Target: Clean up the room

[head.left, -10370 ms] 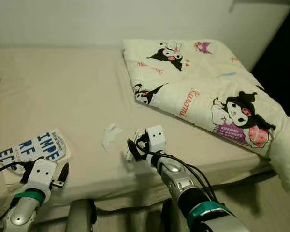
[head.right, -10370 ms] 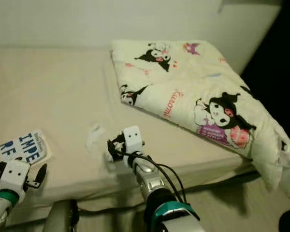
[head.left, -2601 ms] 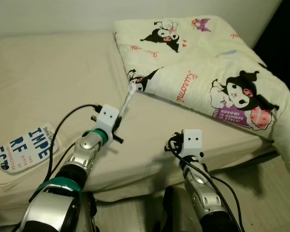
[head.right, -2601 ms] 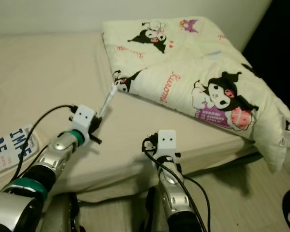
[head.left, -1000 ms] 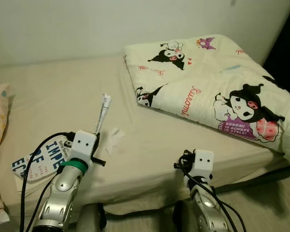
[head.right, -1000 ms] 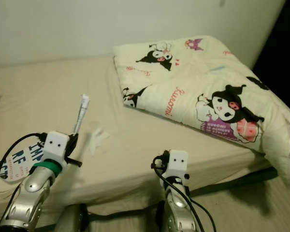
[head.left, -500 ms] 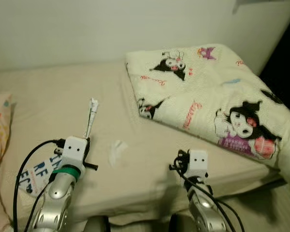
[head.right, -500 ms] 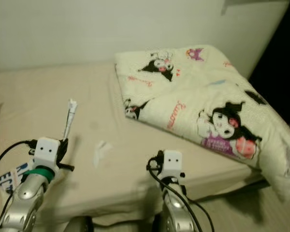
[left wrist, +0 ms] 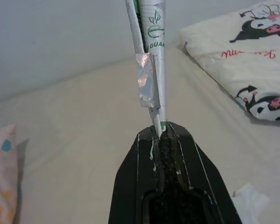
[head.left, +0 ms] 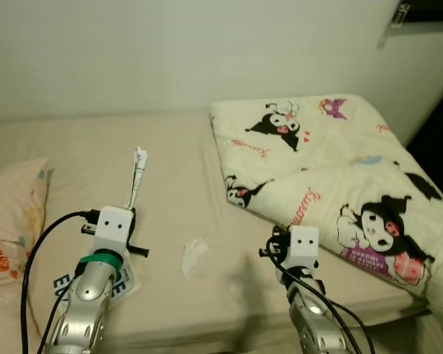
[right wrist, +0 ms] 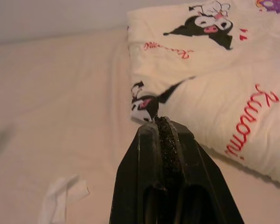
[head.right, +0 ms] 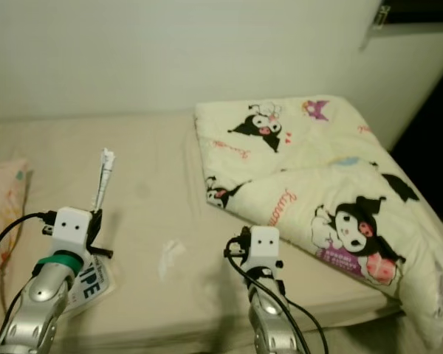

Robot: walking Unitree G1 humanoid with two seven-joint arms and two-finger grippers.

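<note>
A thin paper wrapper (head.left: 137,177), long and narrow with green print, is being pinched between the pressed-together fingers of the left gripper (left wrist: 162,133) and is being held upright above the beige bed (head.left: 74,147), its torn end pointing up toward the wall. The right gripper (right wrist: 161,122) is being held high over the front part of the bed, its fingers pressed together with nothing between them. A crumpled white tissue (head.left: 193,256) is lying on the sheet between the two arms. A printed booklet (head.right: 87,280) is lying under the left arm, near the bed's front edge. A folded cartoon-print blanket (head.left: 332,177) is lying on the right part of the bed, and a patterned pillow (head.left: 11,221) is resting at the left edge.
</note>
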